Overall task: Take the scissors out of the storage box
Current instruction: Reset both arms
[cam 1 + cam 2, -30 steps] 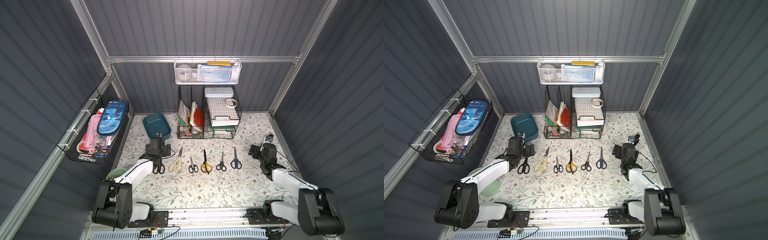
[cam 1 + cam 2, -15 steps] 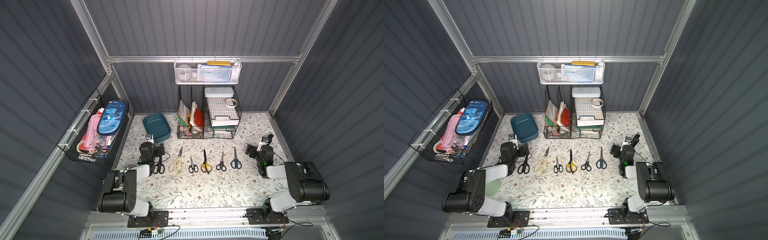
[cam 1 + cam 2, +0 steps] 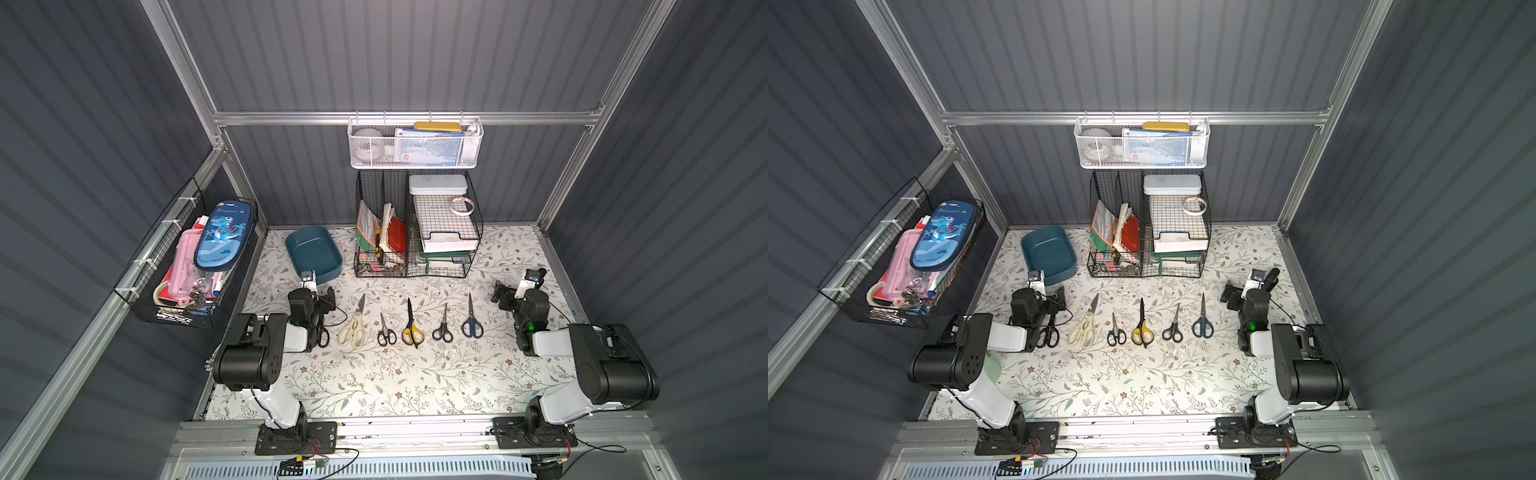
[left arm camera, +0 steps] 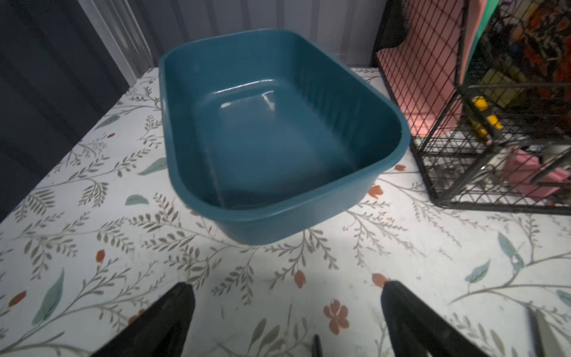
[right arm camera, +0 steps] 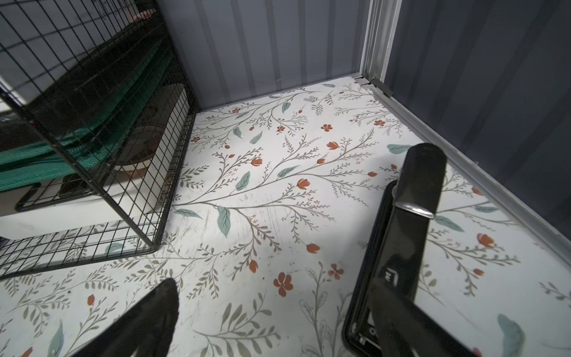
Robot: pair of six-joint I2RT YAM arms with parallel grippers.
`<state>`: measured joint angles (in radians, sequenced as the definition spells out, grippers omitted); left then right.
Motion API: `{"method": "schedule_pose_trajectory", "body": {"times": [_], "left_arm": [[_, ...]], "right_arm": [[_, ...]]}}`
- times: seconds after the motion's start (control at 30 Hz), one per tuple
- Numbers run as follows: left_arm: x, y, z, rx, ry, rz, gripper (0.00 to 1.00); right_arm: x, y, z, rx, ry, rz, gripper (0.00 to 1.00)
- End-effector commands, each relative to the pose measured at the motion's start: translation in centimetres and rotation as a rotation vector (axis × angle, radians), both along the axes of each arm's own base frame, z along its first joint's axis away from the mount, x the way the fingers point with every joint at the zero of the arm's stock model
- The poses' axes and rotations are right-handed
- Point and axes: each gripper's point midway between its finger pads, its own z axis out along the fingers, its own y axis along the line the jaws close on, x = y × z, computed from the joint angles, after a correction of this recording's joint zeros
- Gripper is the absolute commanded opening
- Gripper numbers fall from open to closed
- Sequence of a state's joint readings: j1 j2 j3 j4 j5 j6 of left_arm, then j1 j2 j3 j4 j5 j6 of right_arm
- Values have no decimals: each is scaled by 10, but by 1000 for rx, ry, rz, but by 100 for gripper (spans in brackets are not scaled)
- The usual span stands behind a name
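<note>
The teal storage box (image 3: 312, 248) (image 4: 272, 139) stands at the back left and is empty inside. Several scissors lie in a row on the floral table: a black-handled pair (image 3: 322, 335), a cream pair (image 3: 352, 328), a small black pair (image 3: 386, 333), a yellow-and-black pair (image 3: 412, 332), another small black pair (image 3: 443, 331) and a blue pair (image 3: 472, 326). My left gripper (image 3: 316, 296) (image 4: 285, 293) is open just in front of the box, over the black-handled pair's blade tip (image 4: 315, 346). My right gripper (image 3: 515, 287) (image 5: 278, 293) is open at the right and holds nothing.
Black wire baskets (image 3: 415, 232) full of stationery stand at the back centre, beside the box. A white mesh basket (image 3: 415, 143) hangs above them. A black wire basket (image 3: 187, 266) hangs on the left wall. A long black object (image 5: 411, 216) lies by the right gripper's finger.
Both arms' elbows have moved forward, towards the table. The grippers stayed nearly where they were, both open, and the scissors have not moved.
</note>
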<state>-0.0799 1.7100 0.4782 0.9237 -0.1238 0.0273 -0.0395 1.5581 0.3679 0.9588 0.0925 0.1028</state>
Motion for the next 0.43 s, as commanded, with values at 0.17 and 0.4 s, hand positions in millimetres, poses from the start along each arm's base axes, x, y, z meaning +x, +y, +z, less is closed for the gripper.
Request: {"method": "schedule_pose_trajectory", "body": {"times": [0.17,0.4], "left_arm": [[2,0,3,21,-4,-5,99],[2,0,3,22,-5,-5,99]], "right_arm": [[-1,0,1,-9,-12,5,99],[-1,0,1,-9,-12,5,99]]}}
